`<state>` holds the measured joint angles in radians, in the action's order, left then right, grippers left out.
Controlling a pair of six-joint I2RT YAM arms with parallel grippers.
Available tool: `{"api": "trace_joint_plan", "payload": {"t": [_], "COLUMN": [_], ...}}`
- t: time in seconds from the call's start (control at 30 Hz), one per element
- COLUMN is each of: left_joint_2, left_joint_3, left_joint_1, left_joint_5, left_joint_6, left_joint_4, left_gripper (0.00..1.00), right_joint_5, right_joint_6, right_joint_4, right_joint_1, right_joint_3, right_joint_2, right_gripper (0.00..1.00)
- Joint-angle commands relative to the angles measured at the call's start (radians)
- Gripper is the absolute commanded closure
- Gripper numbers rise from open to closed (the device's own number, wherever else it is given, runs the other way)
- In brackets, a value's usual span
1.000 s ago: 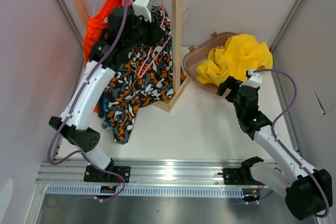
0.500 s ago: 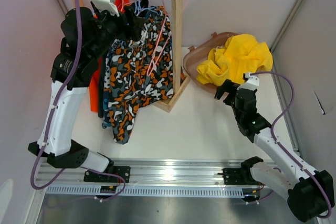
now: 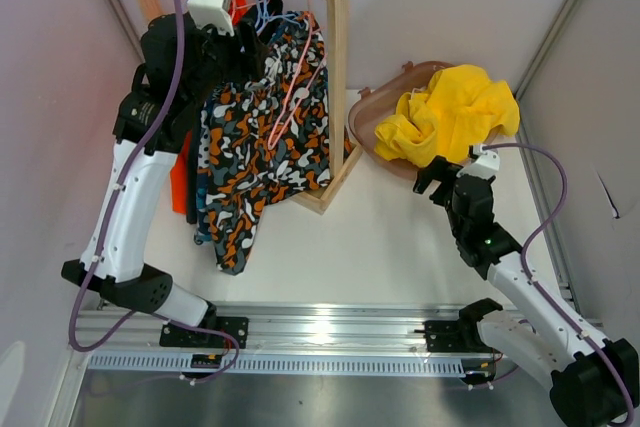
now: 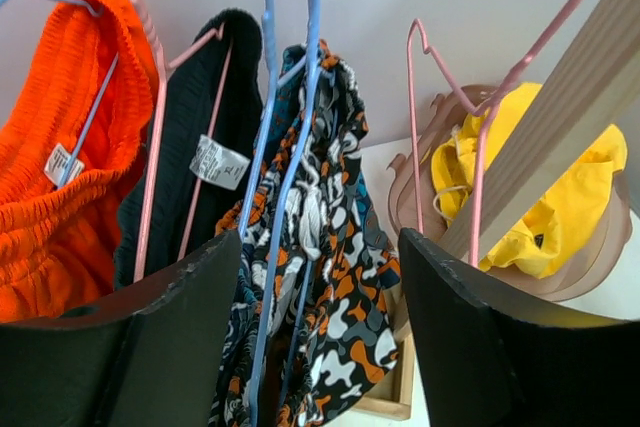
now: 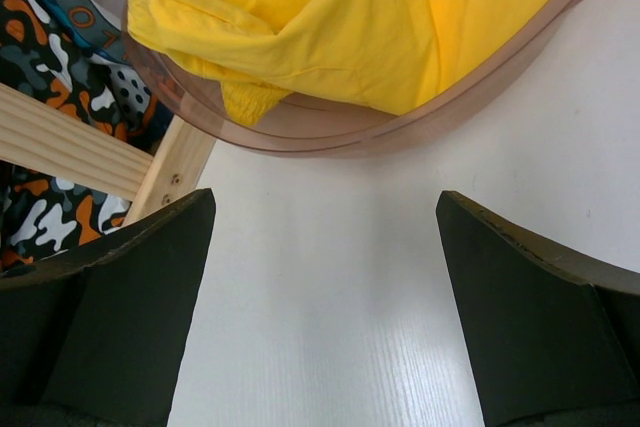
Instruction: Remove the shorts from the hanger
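Note:
Several shorts hang on wire hangers on a wooden rack (image 3: pixel 338 77). In the left wrist view I see bright orange shorts (image 4: pixel 60 217) on a blue hanger, black shorts (image 4: pixel 200 127) on a pink hanger, and teal-orange-black print shorts (image 4: pixel 352 209) beside orange-white-black camouflage shorts (image 4: pixel 370 317) on blue hangers. An empty pink hanger (image 4: pixel 415 137) hangs to the right. My left gripper (image 4: pixel 320 247) is open, just in front of the blue hangers, holding nothing. Yellow shorts (image 3: pixel 450 107) lie in a brown basin (image 3: pixel 365 117). My right gripper (image 3: pixel 432 175) is open and empty over the table near the basin.
The rack's wooden base frame (image 3: pixel 325 197) stands on the white table beside the basin. Grey walls close in left, back and right. The camouflage shorts (image 3: pixel 255 147) hang down to the table. The metal rail (image 3: pixel 320 332) runs along the near edge.
My left arm has pulled back from over the clothes and risen to the rack's upper left end. The orange shorts now hang mostly hidden behind it. My right gripper barely moved.

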<state>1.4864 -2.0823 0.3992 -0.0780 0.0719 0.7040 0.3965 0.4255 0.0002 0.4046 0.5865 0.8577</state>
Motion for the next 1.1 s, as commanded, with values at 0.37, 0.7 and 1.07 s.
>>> {"api": "trace_joint_plan", "payload": {"t": [0.37,0.7,1.07], "left_joint_2": [-0.017,0.015,0.173], "left_joint_3": [0.108,0.084,-0.182], "left_joint_1": [-0.022,-0.022,-0.023], "left_joint_5": [0.066,0.064,-0.017], "left_joint_6": [0.08,0.082,0.037], "left_joint_4": [-0.034,-0.031,0.081], "left_gripper": [0.45,0.69,1.0], "right_joint_5": [0.036,0.044,0.048], "right_joint_6": [0.013,0.016,-0.001], "right_joint_4": [0.003,0.004,-0.028], "right_joint_1": [0.003,0.003,0.005], "right_joint_3": [-0.033,-0.053,-0.039], "right_joint_2": [-0.023,-0.026,-0.057], "right_gripper": [0.01,0.01,0.01]}}
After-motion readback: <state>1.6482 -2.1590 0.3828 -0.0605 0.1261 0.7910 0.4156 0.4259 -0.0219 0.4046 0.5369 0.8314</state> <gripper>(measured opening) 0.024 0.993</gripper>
